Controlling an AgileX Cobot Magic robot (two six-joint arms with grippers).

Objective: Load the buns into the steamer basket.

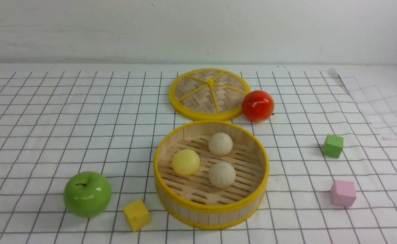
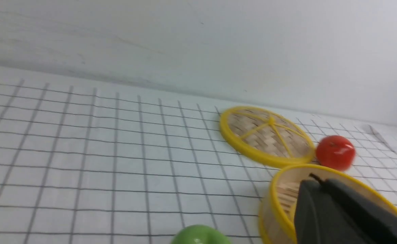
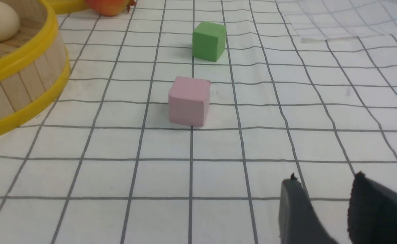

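All three buns, the pale yellow bun point(image 1: 185, 162) and two off-white ones point(image 1: 220, 144) point(image 1: 222, 174), sit on the slatted floor of the steamer basket point(image 1: 212, 208) on the gridded surface point(image 1: 49, 135). The right gripper point(image 3: 323, 193) hangs empty, fingers slightly parted, near the pink cube point(image 3: 189, 100). The left gripper point(image 2: 323, 200), high above the table, is closed.

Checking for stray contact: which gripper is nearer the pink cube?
Right. The right gripper hovers just short of the pink cube; the left gripper is farther off, high above the table.
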